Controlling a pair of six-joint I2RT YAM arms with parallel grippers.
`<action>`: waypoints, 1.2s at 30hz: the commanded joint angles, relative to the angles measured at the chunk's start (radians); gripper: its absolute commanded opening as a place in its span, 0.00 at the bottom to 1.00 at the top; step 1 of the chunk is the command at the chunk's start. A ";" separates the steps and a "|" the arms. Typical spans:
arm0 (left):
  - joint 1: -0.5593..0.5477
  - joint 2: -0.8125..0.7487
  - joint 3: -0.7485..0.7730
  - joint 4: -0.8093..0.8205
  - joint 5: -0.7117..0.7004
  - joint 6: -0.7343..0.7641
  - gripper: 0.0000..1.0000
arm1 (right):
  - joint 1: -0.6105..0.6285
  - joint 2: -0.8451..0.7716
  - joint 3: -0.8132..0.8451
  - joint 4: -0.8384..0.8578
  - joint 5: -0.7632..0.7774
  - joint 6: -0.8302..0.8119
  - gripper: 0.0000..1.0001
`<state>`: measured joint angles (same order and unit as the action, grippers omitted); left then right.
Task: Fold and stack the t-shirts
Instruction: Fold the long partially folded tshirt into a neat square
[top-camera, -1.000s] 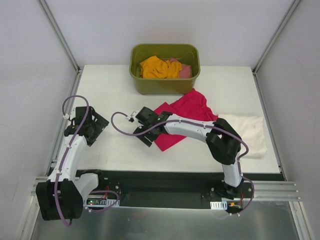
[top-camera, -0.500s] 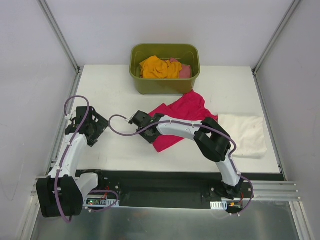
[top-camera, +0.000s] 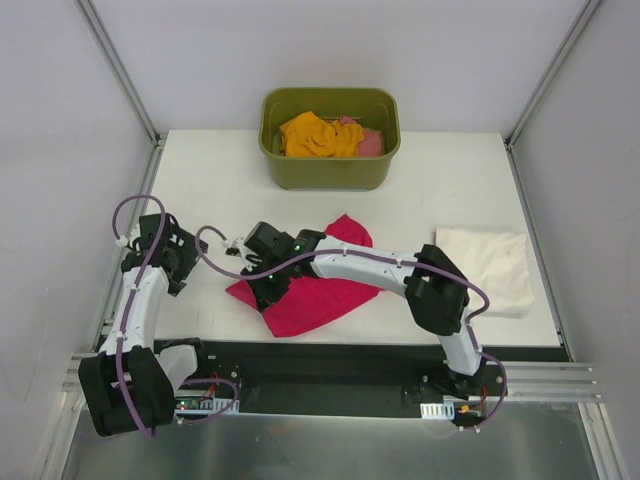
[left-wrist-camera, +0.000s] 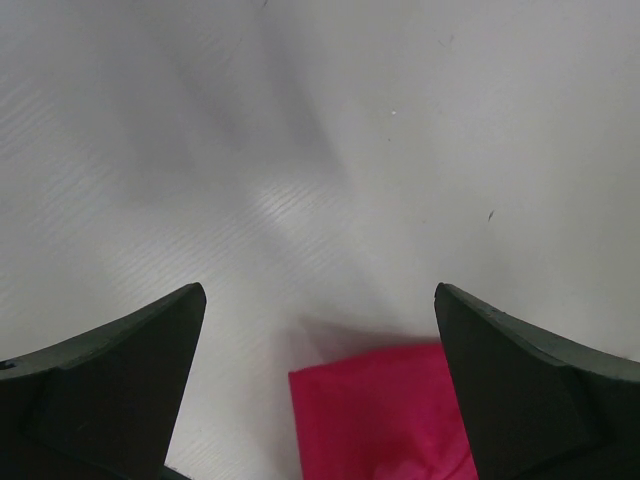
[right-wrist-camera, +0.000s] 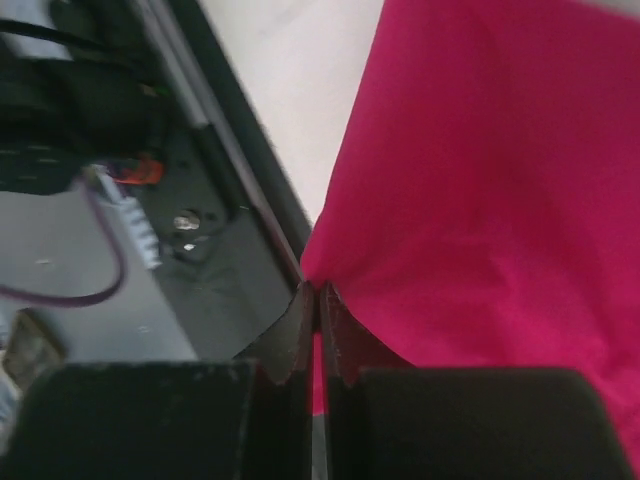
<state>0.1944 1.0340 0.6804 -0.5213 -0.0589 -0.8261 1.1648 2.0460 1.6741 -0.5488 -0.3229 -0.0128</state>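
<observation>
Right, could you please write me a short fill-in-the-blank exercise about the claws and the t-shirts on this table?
1. The right claw is ____ on the crimson-pink t-shirt.
2. The left claw is ____ and holds nothing.
3. The folded t-shirt at the right side of the table is ____ in colour.
Missing words: shut; open; cream-white.

The left arm (top-camera: 135, 310) and right arm (top-camera: 355, 262) have white links, black joints and black bases. A purple cable (top-camera: 114, 213) loops along each. Fingers (left-wrist-camera: 110, 380) are dark wedges.
</observation>
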 joint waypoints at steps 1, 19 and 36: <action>0.025 0.003 0.038 -0.005 0.022 -0.018 0.99 | -0.037 -0.148 0.050 0.061 -0.165 0.094 0.01; 0.028 0.008 0.053 0.033 0.057 -0.002 0.99 | -0.296 -0.503 -0.335 0.171 -0.097 0.191 0.01; -0.001 0.069 0.056 0.101 0.200 0.012 0.99 | -0.480 -0.521 -0.439 -0.006 -0.010 0.019 0.08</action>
<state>0.2142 1.0981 0.7063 -0.4480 0.0872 -0.8246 0.7425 1.4937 1.2541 -0.4870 -0.3473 0.0399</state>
